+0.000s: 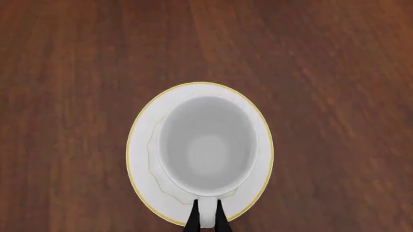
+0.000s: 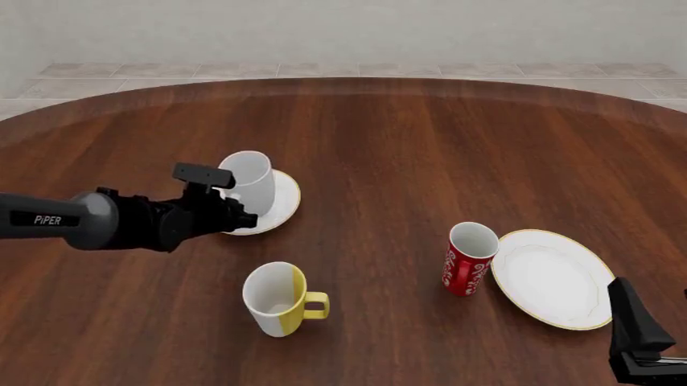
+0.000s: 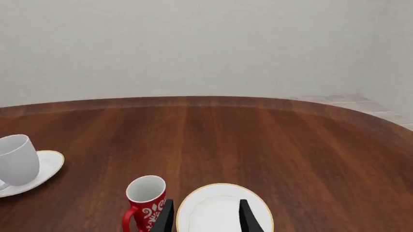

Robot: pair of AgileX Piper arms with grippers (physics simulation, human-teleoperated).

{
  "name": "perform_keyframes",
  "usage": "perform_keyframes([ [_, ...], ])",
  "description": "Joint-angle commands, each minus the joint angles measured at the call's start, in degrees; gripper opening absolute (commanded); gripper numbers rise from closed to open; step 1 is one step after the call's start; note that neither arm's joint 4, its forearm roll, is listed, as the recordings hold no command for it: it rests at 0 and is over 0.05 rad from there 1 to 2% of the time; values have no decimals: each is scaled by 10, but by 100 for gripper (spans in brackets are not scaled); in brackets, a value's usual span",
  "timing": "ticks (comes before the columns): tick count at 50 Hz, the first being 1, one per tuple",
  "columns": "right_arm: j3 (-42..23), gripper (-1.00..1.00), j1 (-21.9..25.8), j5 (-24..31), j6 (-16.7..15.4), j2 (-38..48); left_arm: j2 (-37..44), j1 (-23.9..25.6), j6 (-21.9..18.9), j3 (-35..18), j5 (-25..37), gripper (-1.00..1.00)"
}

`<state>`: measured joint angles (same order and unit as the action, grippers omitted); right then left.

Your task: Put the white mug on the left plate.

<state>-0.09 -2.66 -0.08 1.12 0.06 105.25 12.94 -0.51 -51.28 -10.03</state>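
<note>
The white mug (image 2: pixel 249 182) stands upright on the left plate (image 2: pixel 281 205), on the left half of the wooden surface (image 2: pixel 408 145). Seen from the left wrist, its round mouth opens toward the camera and the plate's gold rim (image 1: pixel 132 140) rings it all the way round.

The left claw (image 1: pixel 206 217) sits at the mug's handle: the two dark fingers (image 1: pixel 193 218) lie close on either side of the white handle, which fills the narrow gap between them. They look clamped on it, though only the tips show. In the front view the left arm reaches in from the left, and its claw end meets the mug's near-left side, just above the plate's edge.

The right claw (image 3: pixel 206 212) is well apart from the mug, at the near right corner of the surface. Its fingers (image 3: pixel 248 217) stand spread with nothing between them, hovering over the big plate (image 2: pixel 553 277). A red mug (image 2: pixel 469 259) stands just to the left of that plate. A white-and-yellow mug (image 2: pixel 279 299) stands near the front, between the two plates and nearer the camera than the white one.
</note>
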Motion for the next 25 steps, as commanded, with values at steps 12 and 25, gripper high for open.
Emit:
perform_keyframes([
  [12,0,100,0,0,-1,0,26,-5,-7,-2,-6,-100],
  [25,0,100,0,1,-1,0,28,-7,-7,-2,-7,100],
])
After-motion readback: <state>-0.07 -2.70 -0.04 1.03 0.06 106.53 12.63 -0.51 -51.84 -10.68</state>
